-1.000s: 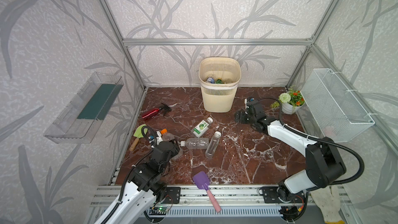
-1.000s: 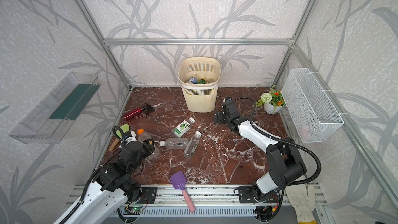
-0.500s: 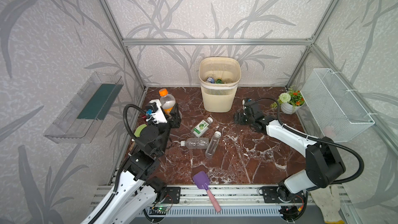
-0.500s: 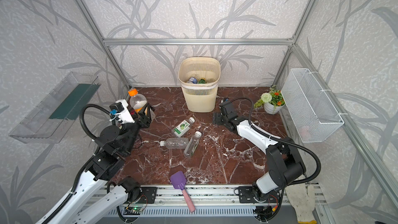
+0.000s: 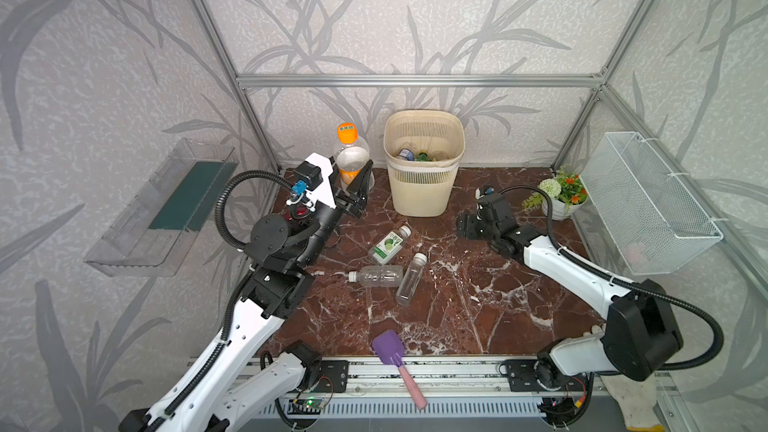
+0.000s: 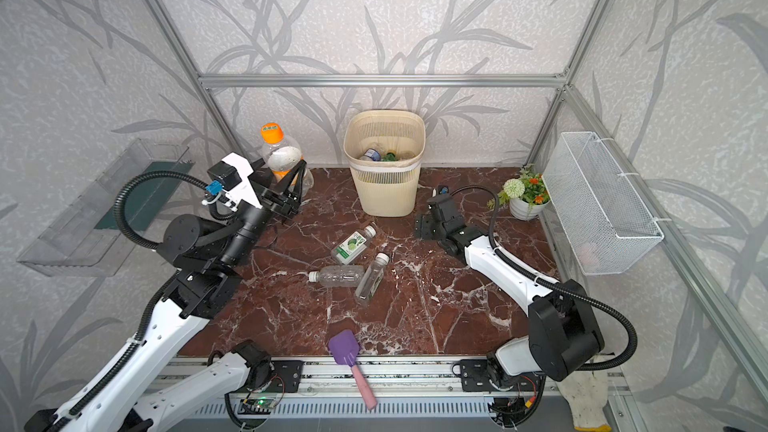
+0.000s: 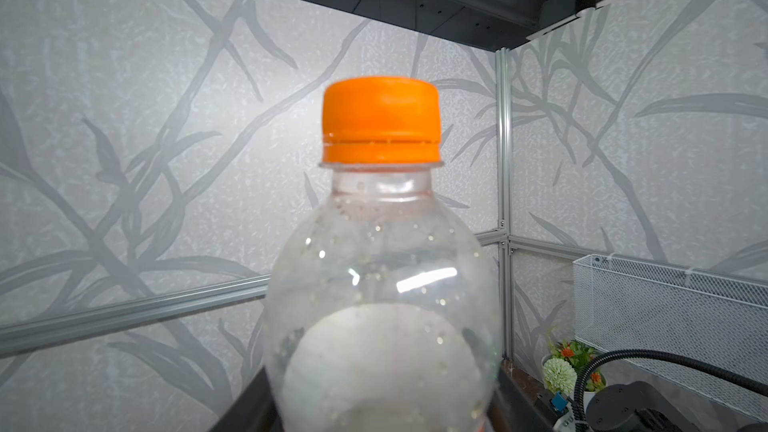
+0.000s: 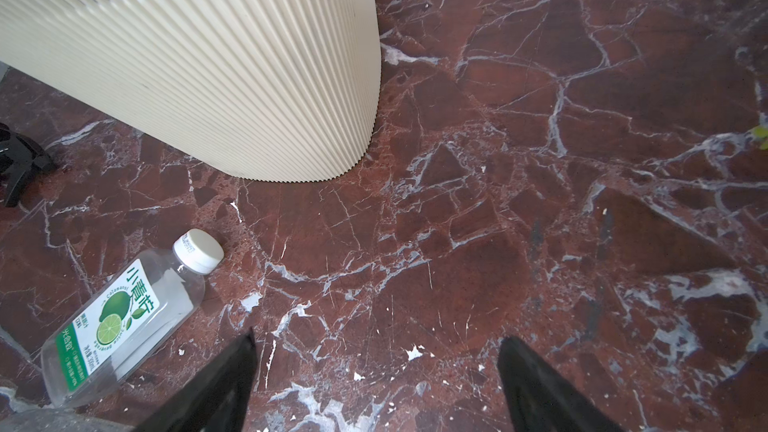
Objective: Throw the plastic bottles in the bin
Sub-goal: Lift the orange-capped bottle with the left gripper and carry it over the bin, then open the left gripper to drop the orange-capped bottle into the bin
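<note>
Your left hand (image 5: 354,184) is pinching the orange-capped bottle (image 5: 351,155) low on its body and holding it upright in the air, just left of the bin (image 5: 422,193). There's print on top of the cap in both top views, but it's too small to read. The orange label is sitting mostly behind a black finger. The left wrist view is cutting the bottle off below the shoulder, so no label there either (just droplets and a whitish blob showing through the plastic).

The only writing I'm actually reading is on the lime bottle (image 8: 124,317). It's lying on the bench (image 8: 540,118) near the bin's foot, showing "小青柠" and "Calamansi" over a lime picture; the finer print is too small.

Your right hand (image 8: 376,338) is hanging spread over bare bench beside the bin, gripping nothing.

A clear bottle (image 5: 376,276) and a slimmer white-capped one (image 5: 409,280) are lying right beside each other mid-bench, labels unreadable. Inside the bin I'm making out a blue cap and something green; the walls are hiding the rest.
</note>
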Robot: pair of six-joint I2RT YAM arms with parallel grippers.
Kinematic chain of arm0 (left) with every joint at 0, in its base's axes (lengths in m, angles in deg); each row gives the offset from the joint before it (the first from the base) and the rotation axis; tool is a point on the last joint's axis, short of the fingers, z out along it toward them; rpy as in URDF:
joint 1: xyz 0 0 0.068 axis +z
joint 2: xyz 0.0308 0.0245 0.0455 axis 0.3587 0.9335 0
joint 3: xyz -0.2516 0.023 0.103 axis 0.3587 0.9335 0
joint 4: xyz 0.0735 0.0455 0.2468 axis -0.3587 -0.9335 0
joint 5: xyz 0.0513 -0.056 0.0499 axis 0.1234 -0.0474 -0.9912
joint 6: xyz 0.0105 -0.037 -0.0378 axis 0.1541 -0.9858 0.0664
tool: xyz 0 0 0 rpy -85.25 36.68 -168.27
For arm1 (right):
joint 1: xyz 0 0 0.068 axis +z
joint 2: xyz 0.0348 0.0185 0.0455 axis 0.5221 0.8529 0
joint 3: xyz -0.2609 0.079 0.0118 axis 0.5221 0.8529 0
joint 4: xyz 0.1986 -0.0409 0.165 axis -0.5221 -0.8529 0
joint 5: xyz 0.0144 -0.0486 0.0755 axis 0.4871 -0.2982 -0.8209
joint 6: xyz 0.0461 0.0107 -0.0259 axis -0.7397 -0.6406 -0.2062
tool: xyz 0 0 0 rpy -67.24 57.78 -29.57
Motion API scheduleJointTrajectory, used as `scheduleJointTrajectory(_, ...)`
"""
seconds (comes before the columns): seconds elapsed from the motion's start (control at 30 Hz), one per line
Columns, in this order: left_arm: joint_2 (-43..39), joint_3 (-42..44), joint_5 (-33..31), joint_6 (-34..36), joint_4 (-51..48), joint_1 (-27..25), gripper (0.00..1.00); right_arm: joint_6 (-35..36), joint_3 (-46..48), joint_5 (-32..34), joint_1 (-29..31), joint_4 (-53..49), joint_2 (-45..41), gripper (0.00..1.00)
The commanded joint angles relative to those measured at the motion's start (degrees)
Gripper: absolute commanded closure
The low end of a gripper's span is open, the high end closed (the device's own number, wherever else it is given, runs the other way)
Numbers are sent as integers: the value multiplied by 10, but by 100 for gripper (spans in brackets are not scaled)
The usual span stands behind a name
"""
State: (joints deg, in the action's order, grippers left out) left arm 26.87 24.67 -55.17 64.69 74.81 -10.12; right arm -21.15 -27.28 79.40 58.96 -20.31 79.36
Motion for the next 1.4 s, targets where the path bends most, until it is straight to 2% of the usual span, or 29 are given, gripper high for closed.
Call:
scheduleJointTrajectory(0.0,3,-38,70,52,23,-1,43,5,7,15,3,-15,-18,9)
scheduleJointTrajectory(0.4,37,-101,146,112,24,-2,44,4,12,24,3,-17,-36,9)
scheduleJointTrajectory(0.47,54,-114,136,125,34,-2,44,3,18,26,3,-11,-41,9)
scheduleJointTrajectory(0.57,139,-183,71,143,25,0,44,0,19,22,5,-2,-42,9)
scheduleJointTrajectory(0.6,187,-233,33,144,-1,1,44,0,17,21,8,0,-39,9)
scheduleJointTrajectory(0.67,305,-356,16,121,-92,19,42,-1,12,21,14,1,-31,9)
scheduleJointTrajectory(0.7,380,-458,26,81,-163,35,31,-3,12,22,19,1,-29,9)
scheduleJointTrajectory(0.73,448,-582,36,51,-298,47,23,-5,11,22,22,1,-29,9)
scheduleJointTrajectory(0.77,537,-747,42,33,-456,54,16,-7,12,21,27,0,-31,9)
scheduleJointTrajectory(0.8,624,-910,44,17,-575,59,1,-7,17,25,33,3,-37,9)
scheduleJointTrajectory(0.87,775,-1174,25,2,-713,61,1,-10,33,34,40,11,-49,9)
scheduleJointTrajectory(0.93,711,-1004,1,-7,-652,63,1,-13,45,35,41,15,-60,9)
scheduleJointTrajectory(1.0,588,-811,-14,-5,-528,64,1,-8,44,37,40,10,-64,9)
scheduleJointTrajectory(1.07,517,-684,-22,-4,-442,65,1,-3,43,40,40,10,-64,9)
scheduleJointTrajectory(1.37,439,-594,-84,37,-467,69,1,-38,18,49,54,14,-36,8)
